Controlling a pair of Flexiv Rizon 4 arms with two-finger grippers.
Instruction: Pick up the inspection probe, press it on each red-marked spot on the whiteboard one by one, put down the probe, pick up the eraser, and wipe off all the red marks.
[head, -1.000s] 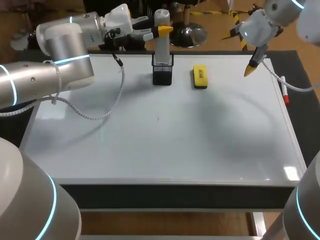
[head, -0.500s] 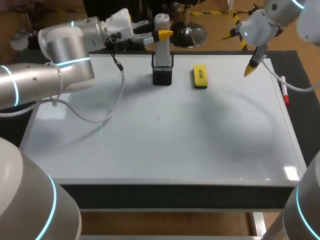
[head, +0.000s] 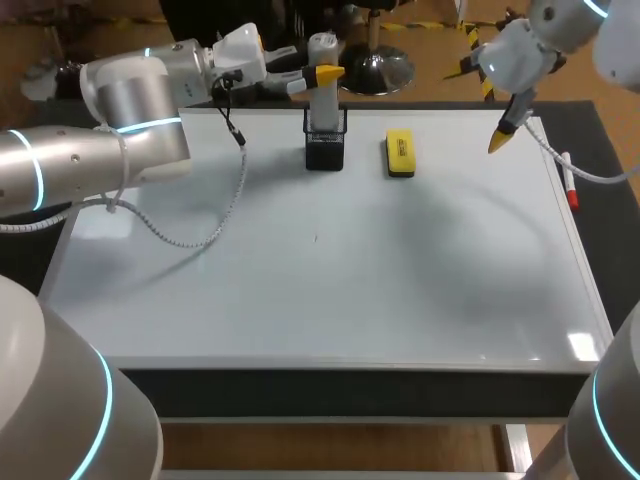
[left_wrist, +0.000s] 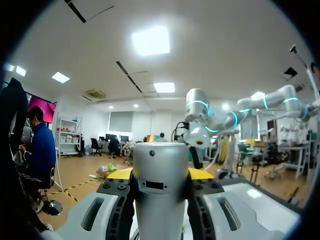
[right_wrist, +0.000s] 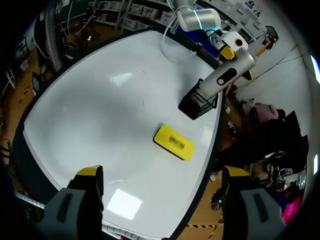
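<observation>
Silver-grey and cylindrical, the inspection probe (head: 321, 95) is standing in a black mesh holder (head: 325, 152) at the far edge of the whiteboard (head: 320, 290), with its base down inside the basket. The left gripper (head: 318, 72) is reaching in sideways at the probe's upper part. In the left wrist view its fingers are pressing against the cylinder from both sides with no gap showing, so it is clamping the probe. The right gripper (head: 503, 135) is hanging over the board's far right corner, its jaws standing wide apart and holding nothing. The yellow eraser (head: 399, 153) is lying flat on the board near the holder, on the right arm's side, and a red marker (head: 570, 190) is lying along the board's right edge.

I am judging the step in hand to be the putting down of the probe: it is still gripped and going down into the holder. No red spots are showing on the board that I can make out, only a tiny dark fleck (head: 315, 238) near the middle whose colour I cannot tell.

The next move is calling for a straight lowering until the probe's base rests in the basket, and then a release, without dragging the light holder along. The eraser then needs picking up, and any red marks will need wiping off.
</observation>
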